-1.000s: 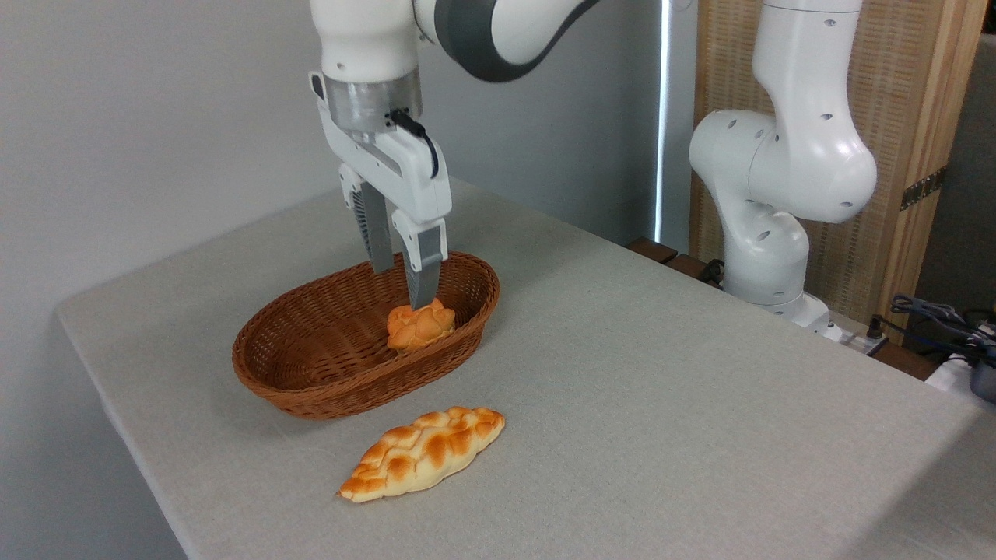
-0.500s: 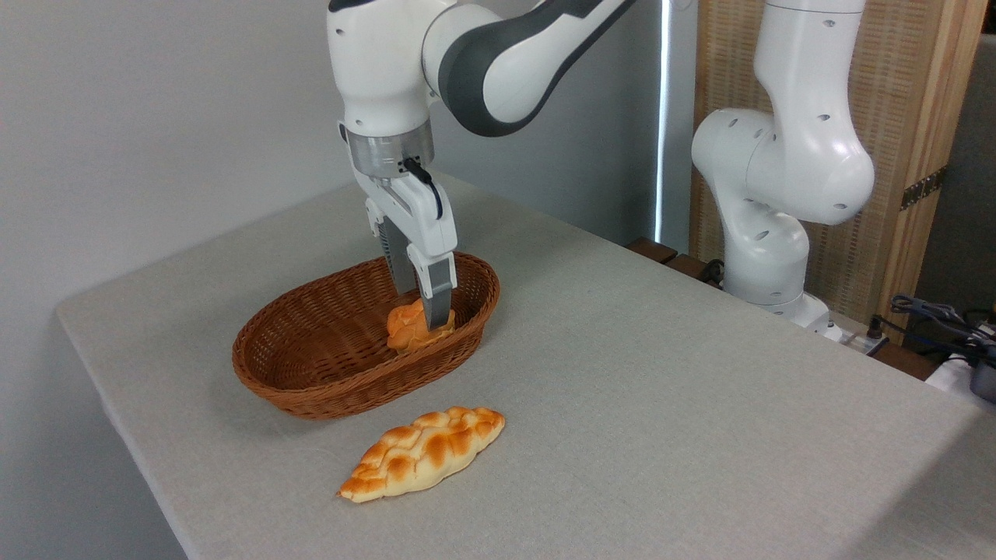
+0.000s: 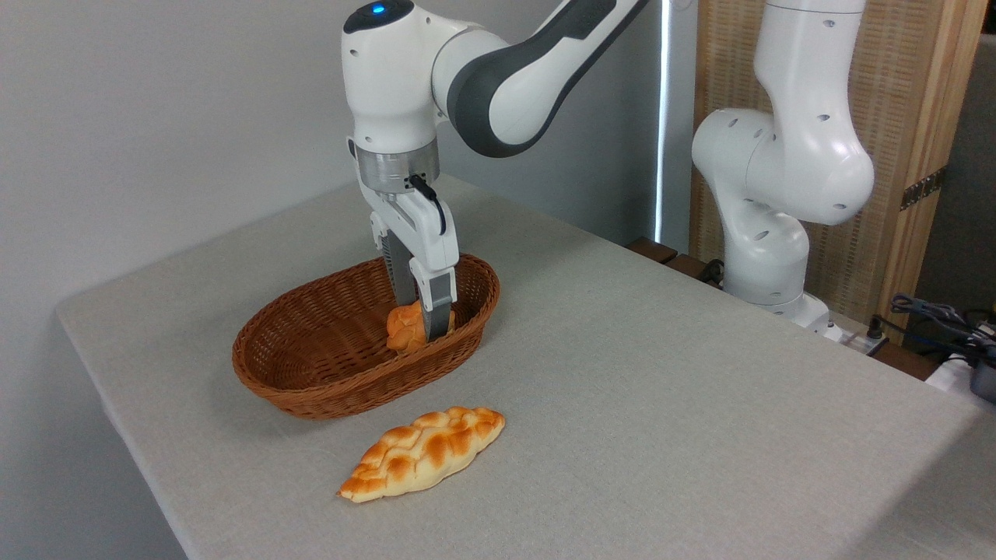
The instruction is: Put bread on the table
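The bread (image 3: 403, 330), a small orange-brown knotted bun, lies inside the brown wicker basket (image 3: 311, 389) near its right end. My gripper (image 3: 424, 323) points straight down into the basket with one finger on each side of the bun. The front finger (image 3: 440, 311) covers the bun's right part and the rear finger stands behind it. A gap still shows between the fingers, and the bun rests on the basket floor. The table (image 3: 661, 404) is covered in light grey-beige cloth.
A longer golden braided loaf (image 3: 424, 453) lies on the cloth in front of the basket. The arm's white base (image 3: 778, 233) stands at the back right, with cables (image 3: 941, 319) beside it. Bare cloth spreads to the right of the basket.
The gripper has come down from above the bun until its fingers straddle it inside the basket, shifting slightly right. The bun, the basket and the loaf stayed where they were.
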`<state>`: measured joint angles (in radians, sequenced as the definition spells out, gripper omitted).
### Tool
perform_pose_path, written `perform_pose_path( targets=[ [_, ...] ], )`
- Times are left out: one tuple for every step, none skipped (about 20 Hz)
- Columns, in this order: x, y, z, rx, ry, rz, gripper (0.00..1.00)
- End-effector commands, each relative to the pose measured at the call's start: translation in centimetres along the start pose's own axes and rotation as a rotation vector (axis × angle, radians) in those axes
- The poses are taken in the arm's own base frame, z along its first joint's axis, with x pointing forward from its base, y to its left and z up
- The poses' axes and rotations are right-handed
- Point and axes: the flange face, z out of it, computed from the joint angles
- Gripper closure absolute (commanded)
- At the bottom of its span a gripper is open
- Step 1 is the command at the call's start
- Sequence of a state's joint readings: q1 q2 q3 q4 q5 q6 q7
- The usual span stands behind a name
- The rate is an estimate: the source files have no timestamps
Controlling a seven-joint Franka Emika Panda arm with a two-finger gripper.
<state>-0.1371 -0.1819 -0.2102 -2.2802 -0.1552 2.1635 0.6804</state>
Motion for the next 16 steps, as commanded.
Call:
perform_pose_path(
  targets=[
    [-0.1,0.0,0.7,0.001,0.011,0.032,0.67],
    [-0.1,-0.2,1.0,-0.004,0.005,0.035,0.69],
    [-0.1,-0.2,1.1,-0.005,0.004,0.037,0.7],
    [-0.1,-0.2,1.1,-0.005,0.004,0.038,0.71],
    [-0.1,-0.2,1.0,-0.005,0.006,0.039,0.71],
    [-0.1,-0.2,1.0,-0.005,0.006,0.039,0.72],
    [0.0,-0.2,1.0,-0.004,0.007,0.039,0.72],
    [0.0,-0.2,1.0,-0.004,0.007,0.039,0.72],
    [0.0,-0.2,1.0,-0.005,0.006,0.039,0.72],
    [0.0,-0.2,0.9,-0.003,0.008,0.039,0.72],
    [0.0,-0.2,0.8,-0.003,0.008,0.038,0.72],
    [0.1,-0.3,0.7,-0.002,0.011,0.036,0.72],
    [0.3,-0.4,0.5,-0.001,0.015,0.027,0.72],
    [0.8,-0.7,0.0,-0.001,0.021,0.025,0.72],
    [1.1,-1.0,-0.8,0.001,0.035,0.017,0.72],
    [1.3,-1.6,-1.8,0.007,0.049,0.006,0.72]
  ],
)
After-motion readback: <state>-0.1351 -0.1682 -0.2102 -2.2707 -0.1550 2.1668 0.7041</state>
